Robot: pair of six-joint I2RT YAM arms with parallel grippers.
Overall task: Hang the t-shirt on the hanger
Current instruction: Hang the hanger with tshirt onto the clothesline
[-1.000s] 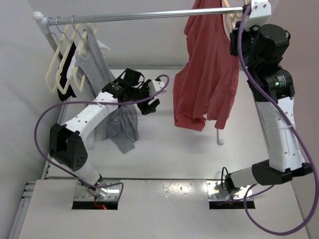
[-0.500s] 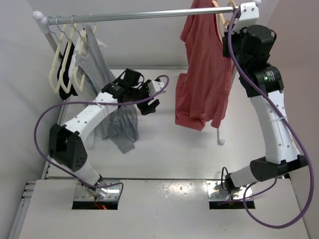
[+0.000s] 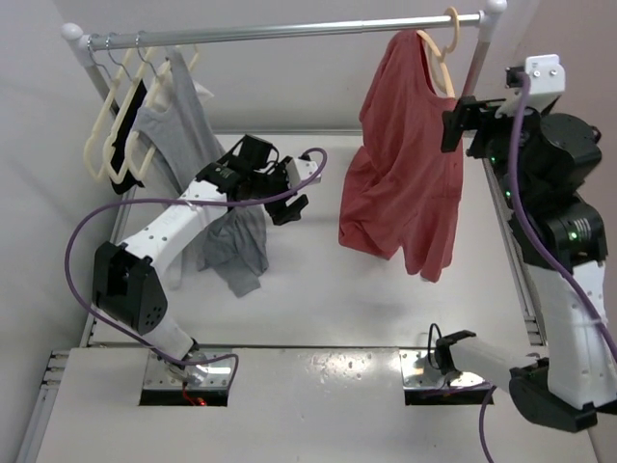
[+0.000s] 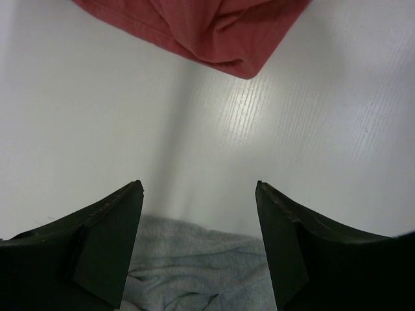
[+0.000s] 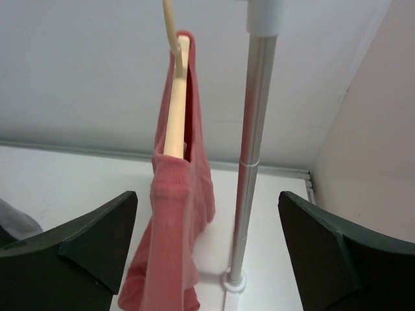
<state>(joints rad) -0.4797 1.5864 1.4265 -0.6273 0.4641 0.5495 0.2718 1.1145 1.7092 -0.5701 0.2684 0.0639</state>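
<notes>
The salmon-red t-shirt (image 3: 405, 183) hangs on the pale beige hanger (image 3: 445, 43), whose hook sits over the rail at the right end. My right gripper (image 3: 463, 121) is open just right of the shirt, level with its shoulder, and touches nothing. In the right wrist view the hanger's arm (image 5: 174, 110) runs inside the t-shirt (image 5: 175, 220), a little ahead of the open right gripper (image 5: 207, 194). My left gripper (image 3: 292, 188) is open above the table, empty. The left wrist view has the t-shirt's hem (image 4: 207, 26) ahead of the left gripper (image 4: 200, 188).
A grey t-shirt (image 3: 236, 246) hangs under the left arm and shows below its fingers (image 4: 194, 265). Several cream hangers (image 3: 120, 125) with grey and black clothes crowd the rail's (image 3: 280, 31) left end. The rack's upright pole (image 5: 251, 162) stands right of the hanger.
My right gripper has opened, let go of the hanger at the rail and drawn back to the right and down. The t-shirt now hangs freely. The left arm has not moved.
</notes>
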